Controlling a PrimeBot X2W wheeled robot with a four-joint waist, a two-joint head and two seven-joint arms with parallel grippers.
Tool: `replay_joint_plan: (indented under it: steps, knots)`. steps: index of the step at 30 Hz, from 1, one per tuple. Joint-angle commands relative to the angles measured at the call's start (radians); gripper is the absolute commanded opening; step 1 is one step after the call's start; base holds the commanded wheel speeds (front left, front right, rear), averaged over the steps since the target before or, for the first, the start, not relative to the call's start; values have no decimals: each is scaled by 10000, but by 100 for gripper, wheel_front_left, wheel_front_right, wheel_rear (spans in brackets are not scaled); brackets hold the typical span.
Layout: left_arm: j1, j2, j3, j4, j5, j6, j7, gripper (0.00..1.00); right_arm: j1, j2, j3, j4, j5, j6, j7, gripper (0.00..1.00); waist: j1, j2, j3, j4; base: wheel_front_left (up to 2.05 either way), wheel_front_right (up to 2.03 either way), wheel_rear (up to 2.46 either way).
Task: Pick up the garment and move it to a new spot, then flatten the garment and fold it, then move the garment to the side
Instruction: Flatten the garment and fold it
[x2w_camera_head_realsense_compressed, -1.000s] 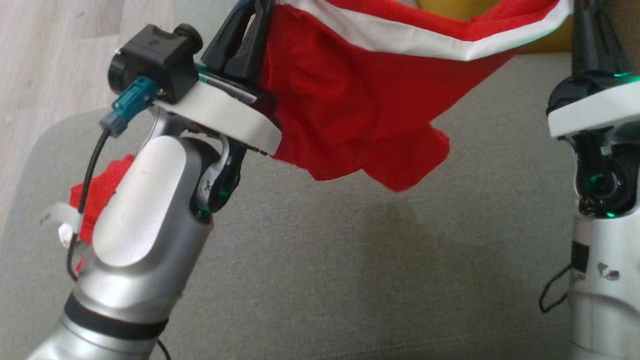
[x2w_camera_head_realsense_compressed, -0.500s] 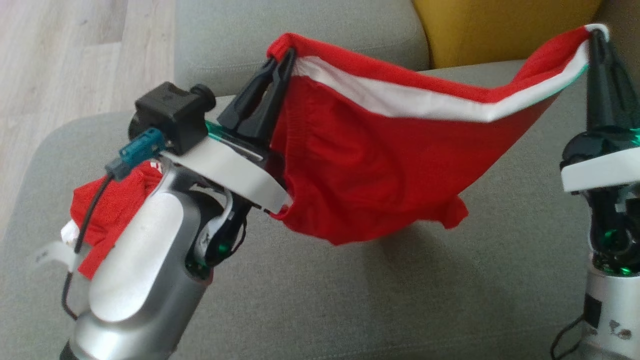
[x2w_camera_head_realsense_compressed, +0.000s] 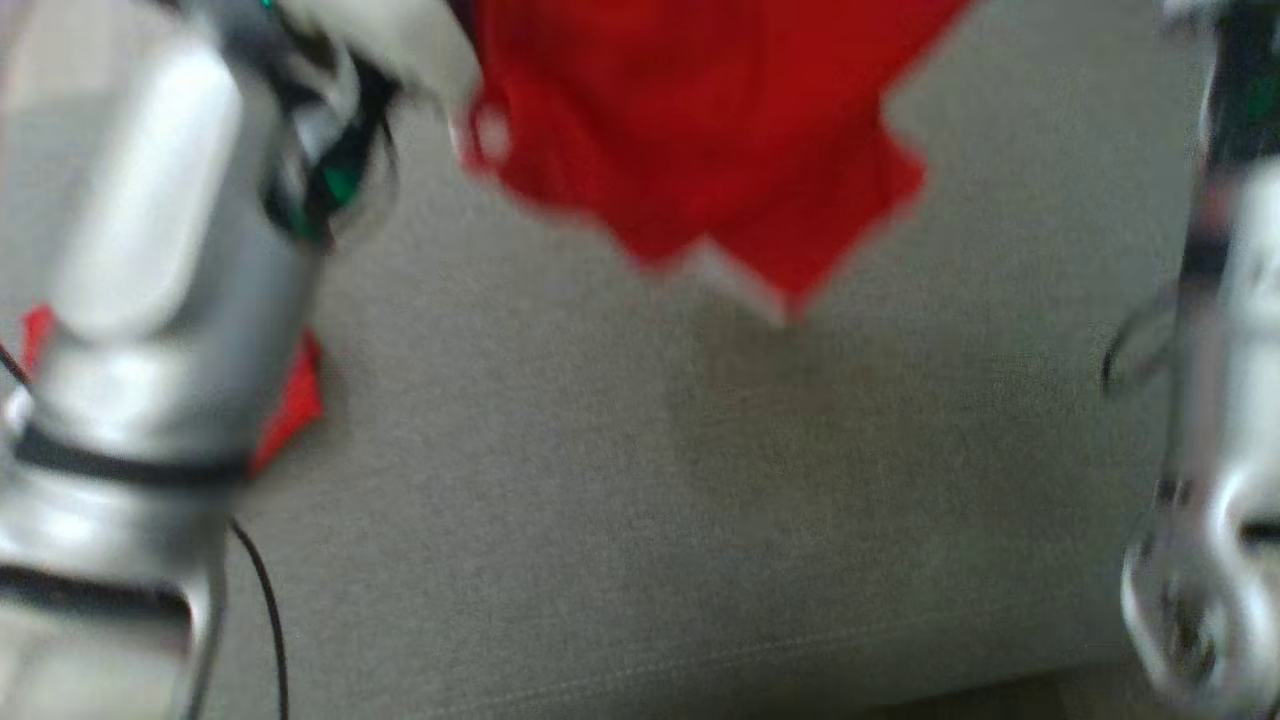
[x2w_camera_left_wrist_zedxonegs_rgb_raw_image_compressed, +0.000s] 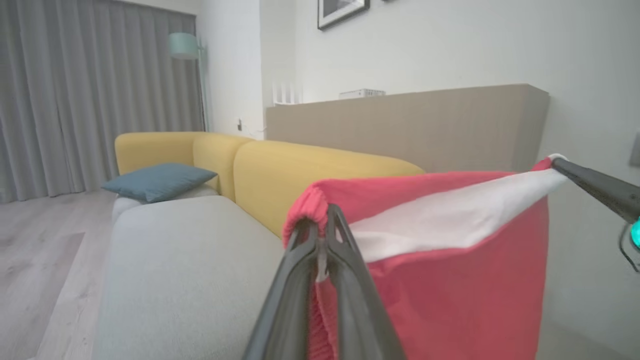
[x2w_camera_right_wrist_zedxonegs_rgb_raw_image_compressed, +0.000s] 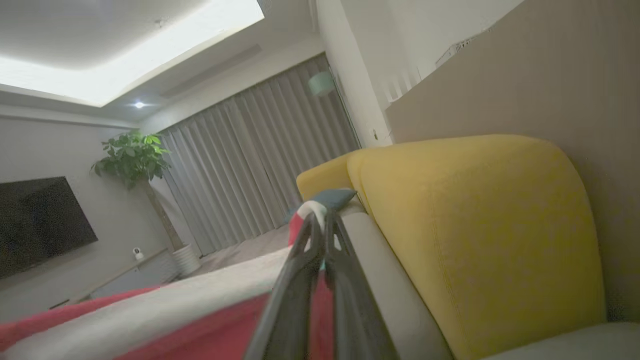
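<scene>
1. I check the left gripper (x2w_camera_left_wrist_zedxonegs_rgb_raw_image_compressed: 322, 220): its fingers are pressed together on one corner of the garment's (x2w_camera_left_wrist_zedxonegs_rgb_raw_image_compressed: 450, 290) white-banded edge.
2. I check the right gripper (x2w_camera_right_wrist_zedxonegs_rgb_raw_image_compressed: 320, 220): its fingers are clamped on the opposite corner.
3. The garment hangs stretched between both grippers, clear above the grey seat cushion (x2w_camera_head_realsense_compressed: 640, 480).
4. The yellow backrest (x2w_camera_left_wrist_zedxonegs_rgb_raw_image_compressed: 310, 170) stands behind that cushion.
5. Step in hand, as I judge it: carrying the garment to its new spot.
6. The next move calls for lowering both arms evenly onto the cushion with the edge taut, so the cloth lands flat.
</scene>
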Motion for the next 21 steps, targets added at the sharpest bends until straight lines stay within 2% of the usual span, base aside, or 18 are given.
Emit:
replay_joint_plan:
  steps: [1, 2, 3, 7, 10, 15, 21]
  knots:
    - [-1792, 219, 618, 582, 266, -100, -494, 0, -2052, 1, 142, 894, 38, 75, -848, 0, -1, 0, 1141, -480, 0, 0, 0]
    - [-2380, 172, 705, 1019, 362, -121, -791, 0, -2804, 1, 111, 1525, 34, 75, -1330, 0, -1, 0, 1315, -529, 0, 0, 0]
    - [-2380, 172, 705, 1019, 362, -121, -791, 0, -2804, 1, 111, 1525, 34, 75, -1330, 0, -1, 0, 1315, -529, 0, 0, 0]
    - [-4225, -216, 1057, 2536, 571, -49, -2251, 0, -5107, 1, -93, 3742, 16, 75, -3288, 0, -1, 0, 1786, -610, 0, 0, 0]
    - [-4945, -506, 1156, 3338, 677, -101, -2927, 0, -5966, 1, -135, 5045, 222, 75, -4298, 0, -1, 0, 2060, -585, 0, 0, 0]
    - [-4604, -903, 1006, 4096, 752, -457, -3160, 0, -5703, 1, 109, 6772, 1001, 75, -4765, 0, -1, 0, 2487, -471, 0, 0, 0]
    - [-2671, -1058, 492, 4140, 1178, -780, -3171, 0, -4391, 1, 574, 8513, 2094, 75, -4848, 0, -1, 0, 2630, -277, 0, 0, 0]
